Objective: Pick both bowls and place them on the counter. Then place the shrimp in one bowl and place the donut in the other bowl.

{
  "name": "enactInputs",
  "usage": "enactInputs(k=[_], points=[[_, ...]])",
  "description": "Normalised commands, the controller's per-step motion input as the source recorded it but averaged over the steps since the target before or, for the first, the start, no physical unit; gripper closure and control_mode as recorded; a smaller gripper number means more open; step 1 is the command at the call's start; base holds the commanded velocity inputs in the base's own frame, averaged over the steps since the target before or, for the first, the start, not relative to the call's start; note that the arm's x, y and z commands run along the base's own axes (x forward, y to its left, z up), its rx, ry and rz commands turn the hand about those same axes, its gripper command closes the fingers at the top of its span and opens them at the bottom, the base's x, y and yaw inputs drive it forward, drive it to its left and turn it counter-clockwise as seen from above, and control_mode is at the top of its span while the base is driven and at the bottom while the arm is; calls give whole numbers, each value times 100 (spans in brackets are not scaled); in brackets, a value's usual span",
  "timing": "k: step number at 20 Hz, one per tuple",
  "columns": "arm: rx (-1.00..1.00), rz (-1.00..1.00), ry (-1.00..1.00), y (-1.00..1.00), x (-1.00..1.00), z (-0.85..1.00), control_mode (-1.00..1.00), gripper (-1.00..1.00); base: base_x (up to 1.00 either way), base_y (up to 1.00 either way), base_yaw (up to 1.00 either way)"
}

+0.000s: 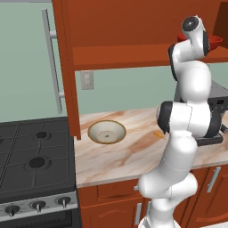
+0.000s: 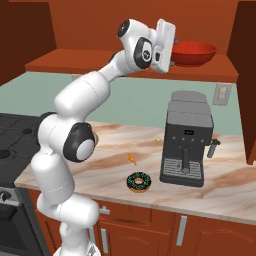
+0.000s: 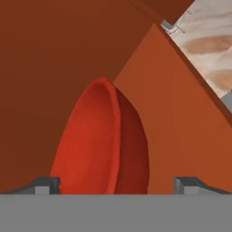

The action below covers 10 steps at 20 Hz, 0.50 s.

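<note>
The glossy red bowl (image 2: 196,52) stands on the wooden shelf (image 2: 125,64) under the wall cabinet; its rim (image 1: 216,41) peeks out behind the arm. My gripper (image 2: 173,54) is raised to the bowl's left edge and is open. In the hand view the red bowl (image 3: 104,140) appears edge-on, its rim between my open fingertips (image 3: 45,183); nothing is gripped. The cream-beige bowl (image 1: 107,132) sits upright on the counter (image 1: 124,156) near the stove. The donut (image 2: 138,181) lies near the counter's front edge, with the tiny orange shrimp (image 2: 132,159) just behind it.
A dark coffee machine (image 2: 187,145) stands on the counter right of the donut. The black stove (image 1: 35,160) is at the left. The cabinet's side panel (image 1: 67,67) drops to the counter beside the cream bowl. A wall socket (image 2: 222,93) is behind the machine.
</note>
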Motion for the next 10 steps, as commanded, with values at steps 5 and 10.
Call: enactInputs(k=[5, 10], points=[[3, 0, 7, -9, 11, -15, -100, -100, 0, 0, 0], [3, 0, 5, -5, 2, -18, -100, -100, 0, 0, 0]])
